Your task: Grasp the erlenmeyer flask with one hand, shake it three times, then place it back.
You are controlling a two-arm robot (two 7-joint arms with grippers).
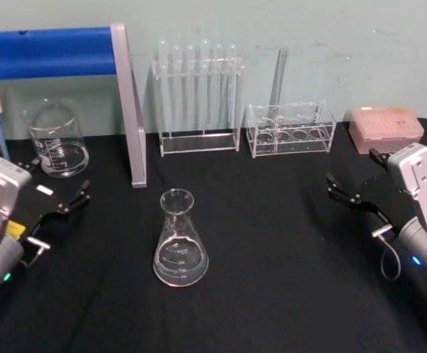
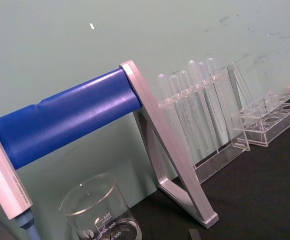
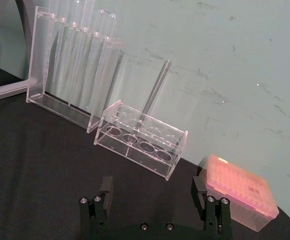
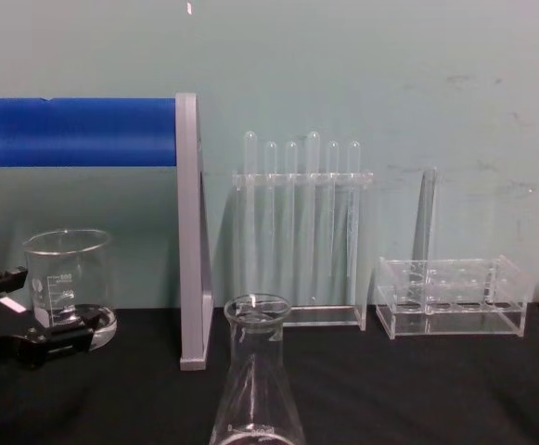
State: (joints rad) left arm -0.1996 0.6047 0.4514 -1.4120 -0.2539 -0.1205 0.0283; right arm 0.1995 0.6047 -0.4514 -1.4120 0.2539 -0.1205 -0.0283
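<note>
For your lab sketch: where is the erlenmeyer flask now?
Head view: the erlenmeyer flask stands upright mid-table, before the test tube rack, between the left gripper and right gripper.

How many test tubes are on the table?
7. Six tubes stand in a row in the tall rack; one tube stands in the low rack on its right. None looks hidden.

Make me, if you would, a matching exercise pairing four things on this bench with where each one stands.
Things:
1. erlenmeyer flask
2. beaker
3. pink tip box
4. tall test tube rack

Places:
A. back right corner
B. back centre
C. alone, front centre
D. back left, under the blue bar

Pairs: 1-C, 2-D, 3-A, 4-B
</note>
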